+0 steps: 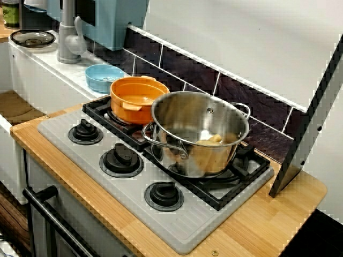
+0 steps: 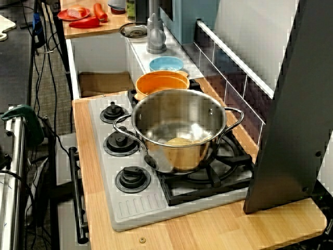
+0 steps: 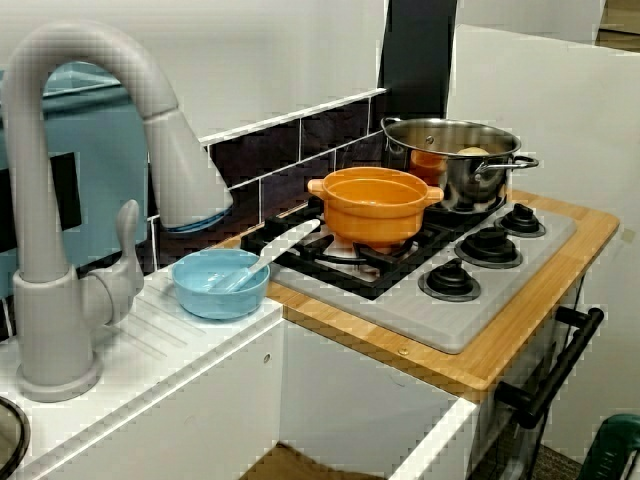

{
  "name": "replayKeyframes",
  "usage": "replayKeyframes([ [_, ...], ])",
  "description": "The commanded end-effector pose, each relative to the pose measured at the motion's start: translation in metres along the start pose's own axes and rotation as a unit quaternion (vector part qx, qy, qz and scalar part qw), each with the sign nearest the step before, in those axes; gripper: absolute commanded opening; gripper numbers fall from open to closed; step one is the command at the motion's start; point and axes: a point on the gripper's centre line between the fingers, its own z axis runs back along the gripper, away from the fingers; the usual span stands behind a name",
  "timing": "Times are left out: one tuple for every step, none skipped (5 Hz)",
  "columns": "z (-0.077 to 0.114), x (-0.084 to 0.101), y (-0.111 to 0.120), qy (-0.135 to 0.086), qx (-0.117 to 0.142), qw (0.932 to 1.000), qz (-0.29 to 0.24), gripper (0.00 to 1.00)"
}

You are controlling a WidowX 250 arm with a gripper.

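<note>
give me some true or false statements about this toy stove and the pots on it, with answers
1. The shiny steel pot stands on the black burner grate. True.
2. The round orange pot sits in the sink. False: it is on the grate, right beside the steel pot.
3. The light blue bowl sits between the grey faucet and the orange pot. True.
4. The steel pot is empty. False: a pale yellow item lies at its bottom.
5. The stove front has five knobs. False: three round black knobs show.
</note>
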Motion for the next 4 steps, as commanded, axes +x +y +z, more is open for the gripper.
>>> replayKeyframes([
  [0.0,0.0,0.0,0.0,0.0,1.0,0.0,1.0],
  [-0.012,0.005,-0.01,0.045,-0.004,0.999,0.006,1.0],
  [-0.032,-0.003,-0.03,0.07,-0.018,0.9972,0.018,1.0],
  [-0.038,-0.02,-0.05,0.077,-0.02,0.996,0.042,1.0],
])
